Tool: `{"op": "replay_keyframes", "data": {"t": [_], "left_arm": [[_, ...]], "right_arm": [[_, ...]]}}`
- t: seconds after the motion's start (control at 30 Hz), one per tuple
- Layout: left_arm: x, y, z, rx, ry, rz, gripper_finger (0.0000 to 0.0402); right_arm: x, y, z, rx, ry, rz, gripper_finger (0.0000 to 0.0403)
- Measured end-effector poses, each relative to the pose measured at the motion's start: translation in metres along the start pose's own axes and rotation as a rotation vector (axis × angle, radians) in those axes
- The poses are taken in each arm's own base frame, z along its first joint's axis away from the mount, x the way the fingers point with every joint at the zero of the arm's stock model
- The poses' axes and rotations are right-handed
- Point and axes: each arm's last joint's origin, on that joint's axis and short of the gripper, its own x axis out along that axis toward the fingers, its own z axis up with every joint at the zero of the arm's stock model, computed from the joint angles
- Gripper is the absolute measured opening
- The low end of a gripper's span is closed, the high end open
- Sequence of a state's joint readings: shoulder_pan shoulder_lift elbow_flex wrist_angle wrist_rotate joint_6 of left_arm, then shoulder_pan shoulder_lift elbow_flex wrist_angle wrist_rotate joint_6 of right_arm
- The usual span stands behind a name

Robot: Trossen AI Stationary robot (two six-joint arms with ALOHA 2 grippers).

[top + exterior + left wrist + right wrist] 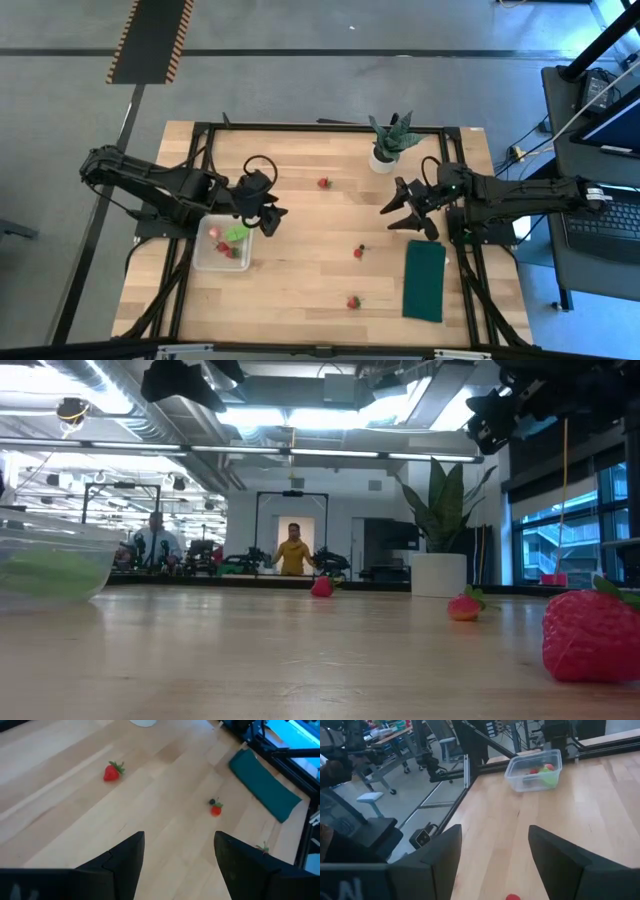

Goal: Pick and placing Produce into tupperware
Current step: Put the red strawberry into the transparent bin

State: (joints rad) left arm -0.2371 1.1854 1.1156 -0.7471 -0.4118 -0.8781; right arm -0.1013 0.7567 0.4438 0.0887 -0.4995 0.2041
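Bright ceiling lights (pixel 300 415) glare in the low view; the nearest strawberry (pixel 590 635) looks blurred; shadows on the table (pixel 300 290) stay soft.

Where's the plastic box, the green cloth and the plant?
Box (pixel 207 256), high view, its bare bottom-left corner.
Cloth (pixel 425 281), high view, its middle.
Plant (pixel 390 133), high view, its spiky leaves.

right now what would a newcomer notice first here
Probably the red strawberries scattered over the pale wooden table, three of them loose. Next, the clear tupperware by the table's left edge, already holding red and green pieces, with the left gripper beside it, jaws open. The spiky potted plant stands at the far edge.
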Motion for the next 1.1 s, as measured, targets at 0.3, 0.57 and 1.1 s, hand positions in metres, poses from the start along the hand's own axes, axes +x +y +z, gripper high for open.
{"op": "replay_keyframes", "data": {"t": [0.3, 0.57, 1.1], "left_arm": [[0.000, 0.000, 0.001, 0.091, -0.020, 0.018, 0.0231], [0.000, 0.001, 0.001, 0.129, -0.019, 0.019, 0.0231], [0.000, -0.001, -0.001, 0.202, 0.041, -0.035, 0.0231]], "right_arm": [[0.000, 0.004, 0.012, -0.050, -0.087, 0.019, 0.0232], [0.006, 0.025, 0.062, -0.185, 0.108, -0.098, 0.0232], [0.104, 0.074, 0.104, -0.249, 0.501, 0.026, 0.0232]]}}
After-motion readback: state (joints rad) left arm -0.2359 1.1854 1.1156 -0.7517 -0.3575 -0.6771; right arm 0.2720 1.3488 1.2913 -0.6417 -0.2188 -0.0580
